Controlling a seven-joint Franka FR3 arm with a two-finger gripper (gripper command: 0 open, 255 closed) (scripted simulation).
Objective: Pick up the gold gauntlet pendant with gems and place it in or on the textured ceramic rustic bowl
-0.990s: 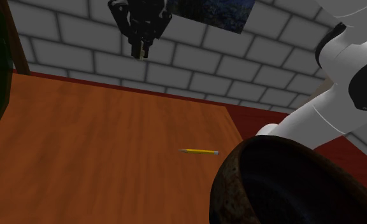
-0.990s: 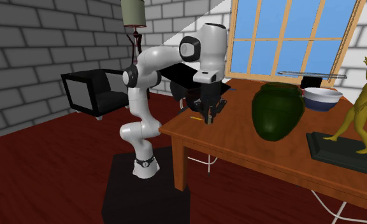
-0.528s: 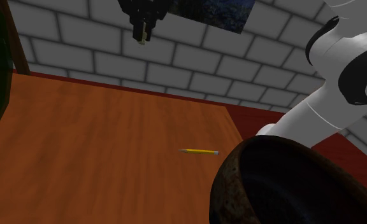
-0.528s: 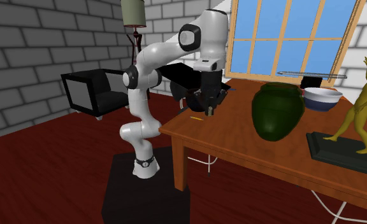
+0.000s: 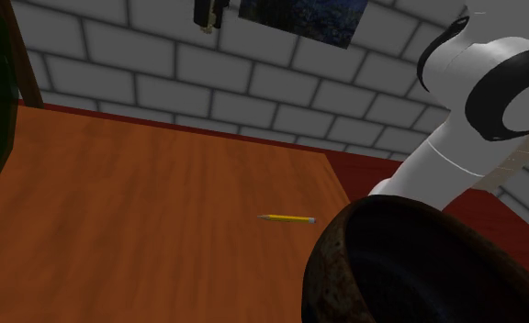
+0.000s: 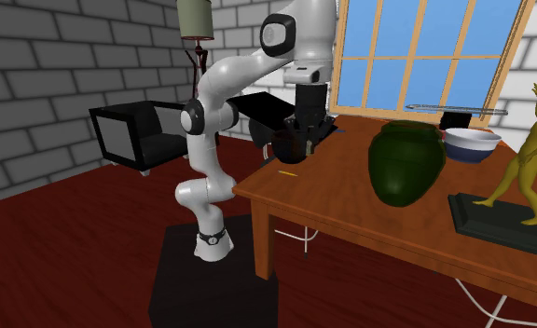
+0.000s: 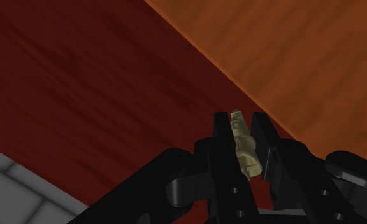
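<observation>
My gripper [image 7: 241, 117] is shut on a small pale gold pendant [image 7: 244, 146], which is clasped upright between the two black fingers [image 7: 221, 137]. In the shoulder view the gripper [image 5: 207, 15] hangs high above the far part of the orange wooden table [image 5: 143, 211], close to the picture's upper edge. The dark, rough-skinned bowl [image 5: 410, 266] stands in that view's lower right, well below the gripper. In the second exterior view the gripper [image 6: 304, 154] is above the table's near-left corner, beside the dark bowl [image 6: 282, 144].
A yellow pencil [image 5: 287, 218] lies on the table near the bowl. A big dark green vase [image 6: 405, 163], a white and blue bowl [image 6: 472, 143] and a gold statue [image 6: 528, 154] stand further along the table. The table edge [image 7: 239, 89] and red floor lie below the gripper.
The gripper has risen steadily with the pendant held in it, from mid-wall height to the top of the shoulder view. Pencil and bowl have not moved.
</observation>
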